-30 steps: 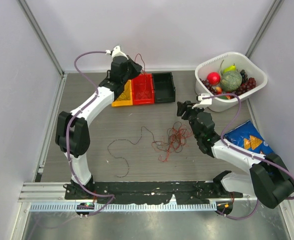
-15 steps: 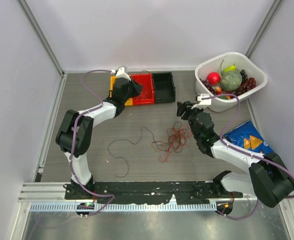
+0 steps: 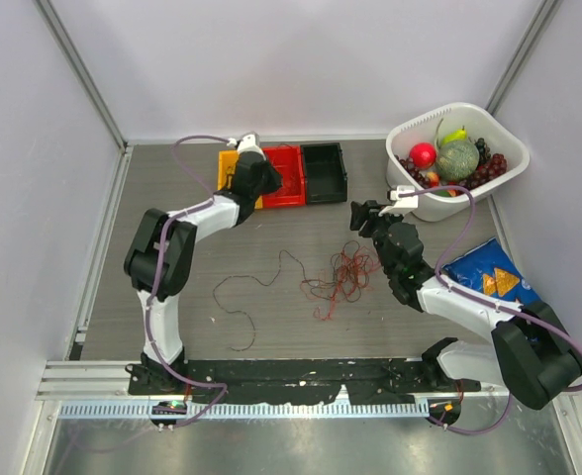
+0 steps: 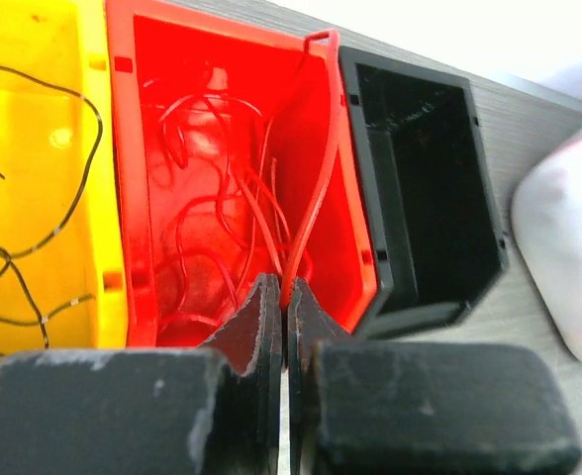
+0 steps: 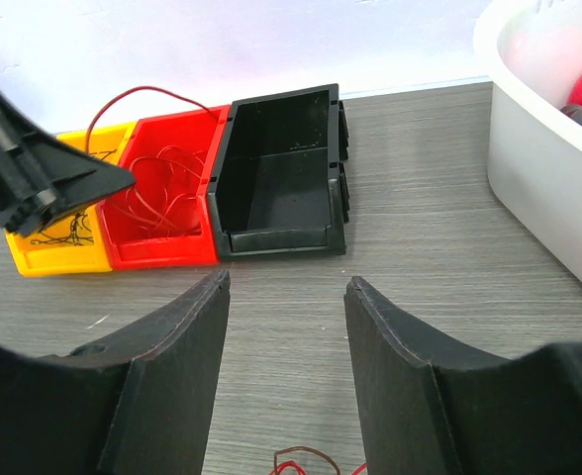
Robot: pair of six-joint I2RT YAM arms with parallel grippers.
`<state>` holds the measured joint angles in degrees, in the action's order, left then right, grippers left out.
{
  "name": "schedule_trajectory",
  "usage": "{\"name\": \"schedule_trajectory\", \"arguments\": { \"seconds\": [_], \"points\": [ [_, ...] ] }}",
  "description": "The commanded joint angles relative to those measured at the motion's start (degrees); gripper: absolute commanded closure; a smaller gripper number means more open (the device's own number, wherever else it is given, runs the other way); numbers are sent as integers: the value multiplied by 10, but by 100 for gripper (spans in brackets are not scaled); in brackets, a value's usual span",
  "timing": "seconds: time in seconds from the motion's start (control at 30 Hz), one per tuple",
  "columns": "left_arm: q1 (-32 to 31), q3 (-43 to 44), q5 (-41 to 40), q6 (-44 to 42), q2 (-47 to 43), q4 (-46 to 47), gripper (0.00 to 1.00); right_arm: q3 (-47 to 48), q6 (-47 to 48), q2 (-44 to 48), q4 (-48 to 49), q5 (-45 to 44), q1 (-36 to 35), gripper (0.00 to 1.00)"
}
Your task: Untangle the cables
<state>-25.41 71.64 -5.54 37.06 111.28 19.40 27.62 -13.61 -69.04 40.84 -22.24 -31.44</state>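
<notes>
A tangle of thin red and dark cables (image 3: 344, 273) lies on the table in front of my right gripper, and a loose dark cable (image 3: 246, 289) trails to its left. My left gripper (image 4: 286, 295) is shut on a red cable (image 4: 316, 168) that rises out of the red bin (image 4: 143, 198), where more red cables lie. Black cables (image 4: 24, 247) lie in the yellow bin (image 4: 63, 99). In the top view the left gripper (image 3: 263, 178) is low at the red bin (image 3: 289, 178). My right gripper (image 5: 286, 327) is open and empty above the table, with the tangle's edge (image 5: 301, 461) just below it.
An empty black bin (image 3: 325, 171) stands to the right of the red one. A white basket (image 3: 410, 131) of fruit stands at the back right. A blue snack bag (image 3: 489, 277) lies under the right arm.
My left arm has come down, from high over the yellow and red bins to low at the red bin. The right arm and the tangle have not moved.
</notes>
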Motion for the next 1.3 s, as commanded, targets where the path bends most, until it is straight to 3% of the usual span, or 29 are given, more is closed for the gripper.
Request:
{"name": "schedule_trajectory", "arguments": {
  "seconds": [0.0,0.23,0.47,0.6,0.83,0.87,0.93,1.07,1.17,1.27],
  "points": [
    [-3,113,-71,9,55,-116,100,2,8,-3,38,-18,-3,45],
    [-19,192,-116,17,117,-175,100,4,9,-6,35,-18,-3,45],
    [-21,158,-94,17,97,-176,99,10,5,-14,29,-14,-4,44],
    [-21,148,-96,19,62,-169,67,13,4,-15,26,-15,-2,45],
    [-24,142,-45,16,-24,-177,33,16,3,-16,23,-14,-4,45],
    [-25,131,-39,18,-44,-179,21,17,2,-17,22,-11,-3,45],
    [-25,99,-33,22,-88,-188,6,18,0,-19,22,-10,-3,45],
    [-26,11,0,33,-183,-210,4,19,-4,-19,19,-5,-3,45],
    [-31,-58,71,37,-240,-233,12,31,-6,-24,0,17,-3,45],
    [-58,-112,114,36,-265,-266,12,53,-9,-39,-29,67,-2,45]
  ]
}}
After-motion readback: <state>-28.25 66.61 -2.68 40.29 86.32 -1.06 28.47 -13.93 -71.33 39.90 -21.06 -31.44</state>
